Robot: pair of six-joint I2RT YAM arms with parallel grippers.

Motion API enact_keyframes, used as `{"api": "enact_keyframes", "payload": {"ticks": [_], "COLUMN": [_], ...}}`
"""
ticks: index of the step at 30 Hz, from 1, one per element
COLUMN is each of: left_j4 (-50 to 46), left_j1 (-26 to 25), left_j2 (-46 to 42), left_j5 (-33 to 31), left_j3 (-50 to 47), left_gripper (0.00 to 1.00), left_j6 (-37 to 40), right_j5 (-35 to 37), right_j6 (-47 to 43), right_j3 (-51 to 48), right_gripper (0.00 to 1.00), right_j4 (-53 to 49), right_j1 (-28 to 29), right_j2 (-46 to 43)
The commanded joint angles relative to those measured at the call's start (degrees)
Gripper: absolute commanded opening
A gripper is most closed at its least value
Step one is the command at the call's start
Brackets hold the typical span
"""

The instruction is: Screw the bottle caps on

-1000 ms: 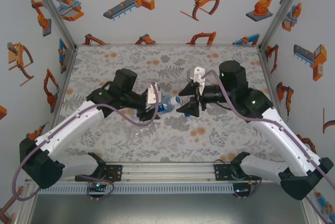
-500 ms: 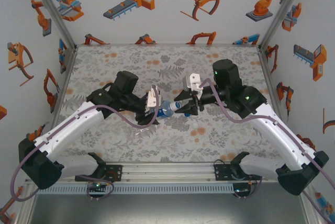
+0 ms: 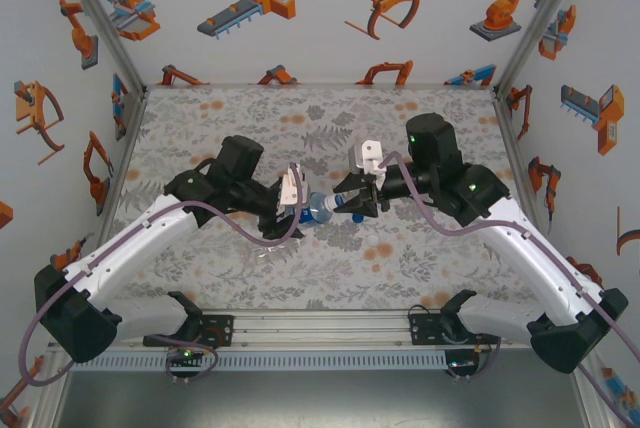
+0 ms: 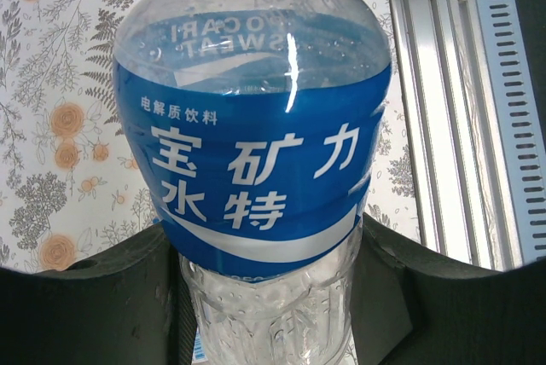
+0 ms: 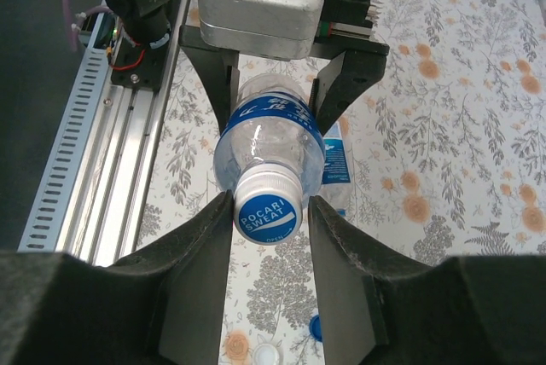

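Okay, I'm at the capping step on the clear plastic water bottle with the blue-and-white label band [image 4: 256,169]. The left gripper [image 3: 297,210] is clamped on its lower body and holds it on its side, above the floral printed mat [image 3: 420,258], neck pointing at the other arm. The small round blue screw cap with white lettering [image 5: 267,213] sits on that bottle's mouth, and how far down the thread it is I can't see. The right gripper [image 3: 352,206] is at the neck end, jaws drawn narrow, one black finger [image 5: 200,263] on each side of the cap. They're hard up beside it, but whether the pads are actually biting, I can't tell. My read is that the next move is a firm pinch on the cap and then a wrist roll about the bottle's axis, while the left holds the bottle steady against the twist. Below the held bottle's cap, a loose blue cap [image 5: 314,327] and a loose white cap [image 5: 266,353] lie on the mat. A second clear bottle [image 3: 265,250] lies near the held one, toward the left arm's base.
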Motion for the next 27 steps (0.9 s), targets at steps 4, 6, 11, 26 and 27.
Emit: {"api": "enact_keyframes", "payload": {"ticks": [4, 6, 11, 26, 27], "left_j4": [-0.96, -0.98, -0.8, 12.13, 12.62], "left_j1": [-0.63, -0.61, -0.61, -0.63, -0.65], "left_j2": [-1.16, -0.91, -0.16, 4.5, 4.88], "left_j5": [1.96, 1.89, 1.62, -15.49, -16.32], "left_j3": [2.07, 2.11, 2.49, 1.77, 1.83], "left_gripper": [0.0, 0.0, 0.0, 0.0, 0.0], "left_j6": [1.13, 1.11, 1.33, -3.41, -3.59], "right_j5": [-0.39, -0.81, 0.22, 33.85, 34.43], "right_j6": [-1.12, -1.1, 4.53, 89.65, 93.57], "right_j3": [-0.2, -0.16, 0.07, -5.7, -6.24], "right_gripper": [0.37, 0.32, 0.12, 0.0, 0.0], "right_j4": [0.6, 0.38, 0.24, 2.56, 3.02], "right_j1": [0.32, 0.3, 0.28, 0.32, 0.31], "right_j2": [0.4, 0.48, 1.18, 2.72, 2.84]}}
